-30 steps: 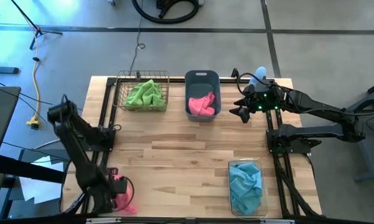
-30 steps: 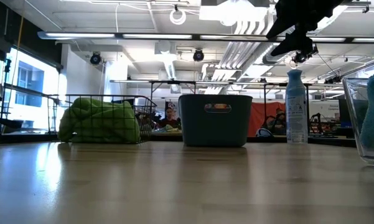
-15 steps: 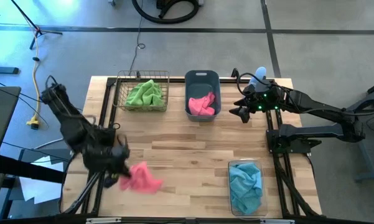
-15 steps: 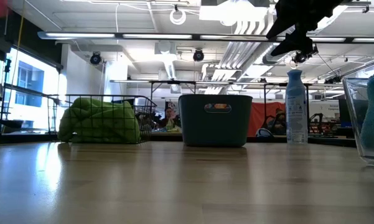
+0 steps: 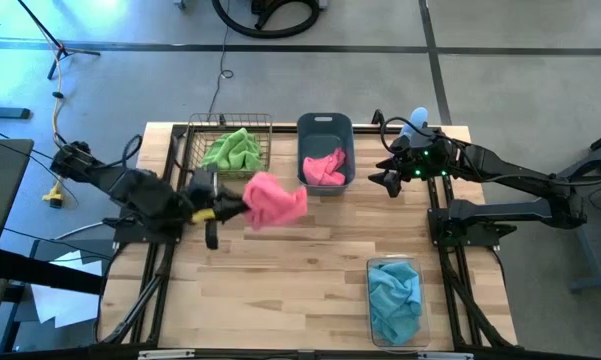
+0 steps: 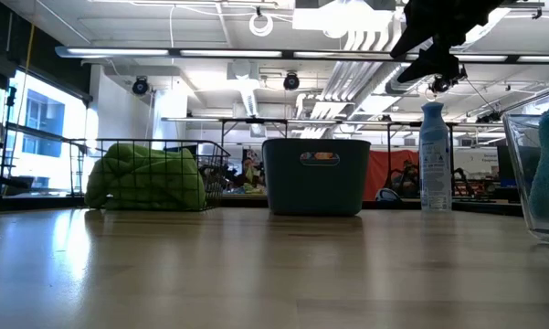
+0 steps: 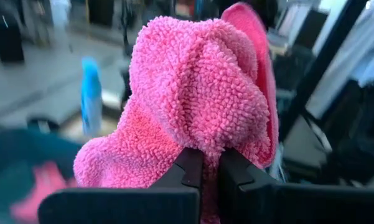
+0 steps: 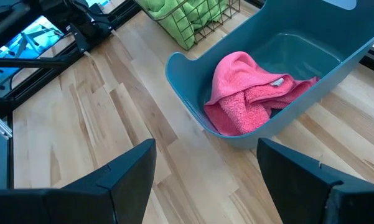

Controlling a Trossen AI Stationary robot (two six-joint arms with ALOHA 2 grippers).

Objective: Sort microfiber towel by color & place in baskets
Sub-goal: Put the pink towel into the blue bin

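Since a second ago the left arm has swung from the table's near left corner up toward the far side, carrying a pink towel (image 5: 274,200) with it; the right arm has not shifted. Seen from above, the left gripper (image 5: 230,205) is pinched tight on that pink towel, which hangs in the air just beside the wire basket (image 5: 193,150) and near the grey-blue tub (image 5: 325,122). A lime green towel (image 5: 232,151) lies in the wire basket, a second pink towel (image 5: 323,167) lies in the tub, and a light blue towel (image 5: 393,300) fills the clear bin (image 5: 372,266) at the near right of the table (image 5: 300,260). The right gripper (image 5: 384,180) hovers beside the tub with its fingers spread wide and nothing between them, a pale spray bottle (image 5: 416,118) just behind it. From table height, the wire basket (image 6: 210,155) with its green towel (image 6: 146,179), the tub (image 6: 315,175) and the spray bottle (image 6: 434,157) stand along the far side, with the edge of the clear bin nearer at the right and the right arm dark overhead. Through the left wrist camera, the two dark fingers (image 7: 187,169) are closed together on a fold of the fuzzy pink towel (image 7: 196,93). Through the right wrist camera, the open fingers (image 8: 121,171) frame the tub (image 8: 193,87) holding its pink towel (image 8: 249,90), with the green towel (image 8: 180,12) in the wire basket beyond.
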